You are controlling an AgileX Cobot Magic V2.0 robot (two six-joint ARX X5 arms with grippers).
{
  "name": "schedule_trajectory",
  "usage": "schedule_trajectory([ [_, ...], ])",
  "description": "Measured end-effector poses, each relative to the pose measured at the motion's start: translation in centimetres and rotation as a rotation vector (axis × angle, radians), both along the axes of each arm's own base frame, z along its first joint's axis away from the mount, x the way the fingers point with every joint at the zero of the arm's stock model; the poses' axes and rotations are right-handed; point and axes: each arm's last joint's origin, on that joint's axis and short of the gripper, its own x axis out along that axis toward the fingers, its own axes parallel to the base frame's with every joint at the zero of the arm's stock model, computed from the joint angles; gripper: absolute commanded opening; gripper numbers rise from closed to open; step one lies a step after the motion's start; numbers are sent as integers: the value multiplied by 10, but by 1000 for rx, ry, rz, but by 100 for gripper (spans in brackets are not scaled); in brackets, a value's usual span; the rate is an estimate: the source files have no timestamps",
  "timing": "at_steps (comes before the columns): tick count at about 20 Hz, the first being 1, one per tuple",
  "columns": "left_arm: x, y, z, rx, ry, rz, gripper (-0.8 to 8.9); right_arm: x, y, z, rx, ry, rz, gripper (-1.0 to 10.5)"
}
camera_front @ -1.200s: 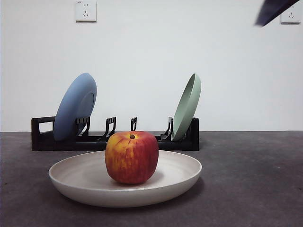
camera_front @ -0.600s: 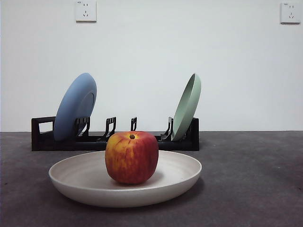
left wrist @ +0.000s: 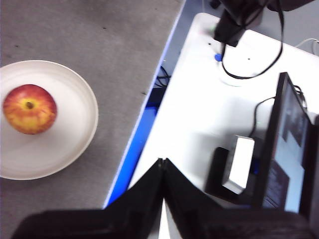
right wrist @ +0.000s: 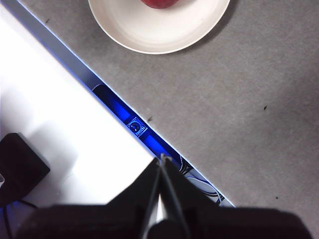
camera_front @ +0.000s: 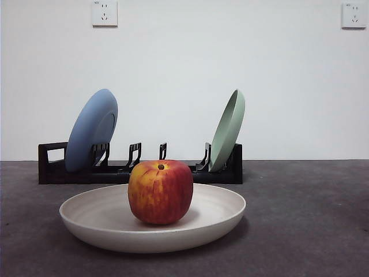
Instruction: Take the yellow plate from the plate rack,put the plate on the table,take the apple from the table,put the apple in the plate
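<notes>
Both jaws closed; apple (camera_front: pixel 160 191) sits in yellow plate (camera_front: pixel 104 222).

A plain white wall (camera_front: pixel 184 81) fills the upper half of the front view, evenly lit, with 2 white sockets: 1 at upper left (camera_front: pixel 104 13), 1 at upper right (camera_front: pixel 353 15). Wrist views show a white desk (left wrist: pixel 209 119) beside.
</notes>
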Motion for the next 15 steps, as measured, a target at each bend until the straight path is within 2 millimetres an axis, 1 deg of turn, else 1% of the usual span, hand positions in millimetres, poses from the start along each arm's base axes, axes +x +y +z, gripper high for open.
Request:
schedule_trajectory([
  [5,2,0,0,12,-39,37,-4,3,3,2,38,-31,-4,2],
  [15,2,0,0,12,-41,39,-4,7,8,6,96,-83,-4,2],
])
